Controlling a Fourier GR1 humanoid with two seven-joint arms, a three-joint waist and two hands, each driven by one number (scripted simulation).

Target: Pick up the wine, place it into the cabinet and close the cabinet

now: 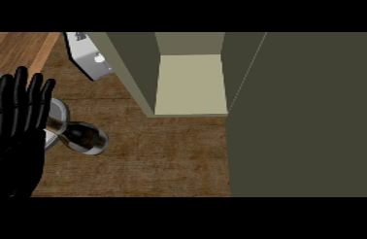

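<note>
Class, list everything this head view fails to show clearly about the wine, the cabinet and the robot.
All in the head view:
1. Wine: its left part is hidden behind the left robot hand.
2. Right robot hand: outside the view.
3. Grey object: partly behind the cabinet wall; too little shows to name it.
4. Cabinet top: cut off by the view's upper edge.

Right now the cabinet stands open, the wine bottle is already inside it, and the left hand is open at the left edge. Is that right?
Not the bottle. The head view shows the wine bottle on the counter outside the cabinet, beside the left hand. The rest holds: the cabinet stands open and the left hand is open at the left edge.
</note>
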